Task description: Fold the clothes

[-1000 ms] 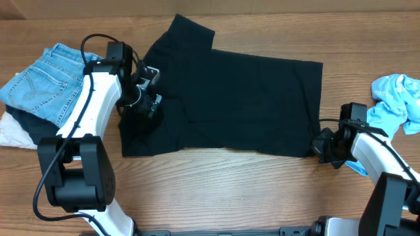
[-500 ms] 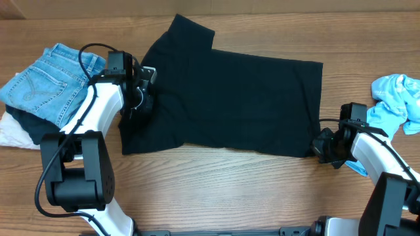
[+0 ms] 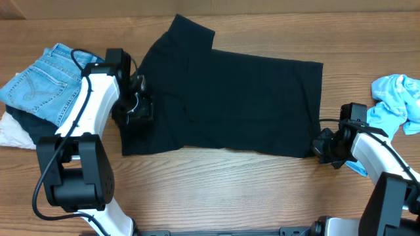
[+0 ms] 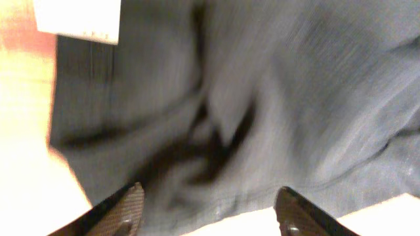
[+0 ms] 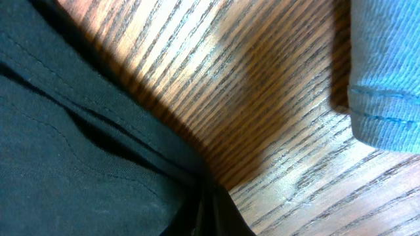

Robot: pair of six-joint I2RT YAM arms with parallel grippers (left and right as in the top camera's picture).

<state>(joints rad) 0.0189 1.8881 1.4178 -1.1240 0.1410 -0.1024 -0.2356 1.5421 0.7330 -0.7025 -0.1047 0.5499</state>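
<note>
The clothes are a black T-shirt (image 3: 230,98) spread flat across the table, with one sleeve pointing to the far side. My left gripper (image 3: 134,108) hovers low over the shirt's left end, open. In the left wrist view its two fingertips (image 4: 128,206) stand wide apart over rumpled black fabric (image 4: 262,98), with a white tag (image 4: 79,19) at the upper left. My right gripper (image 3: 323,145) is at the shirt's near right corner, shut on the hem. The right wrist view shows the jaws pinched together (image 5: 211,213) on black cloth (image 5: 79,164).
Folded blue jeans (image 3: 39,85) lie on dark and white cloth (image 3: 13,134) at the left edge, close to my left arm. A light blue garment (image 3: 397,98) is bunched at the right edge and also appears in the right wrist view (image 5: 387,65). Bare wood (image 3: 216,190) runs along the front.
My left gripper closed partway and shifted a little toward the near left over the shirt's left end. The right arm and the shirt have not moved.
</note>
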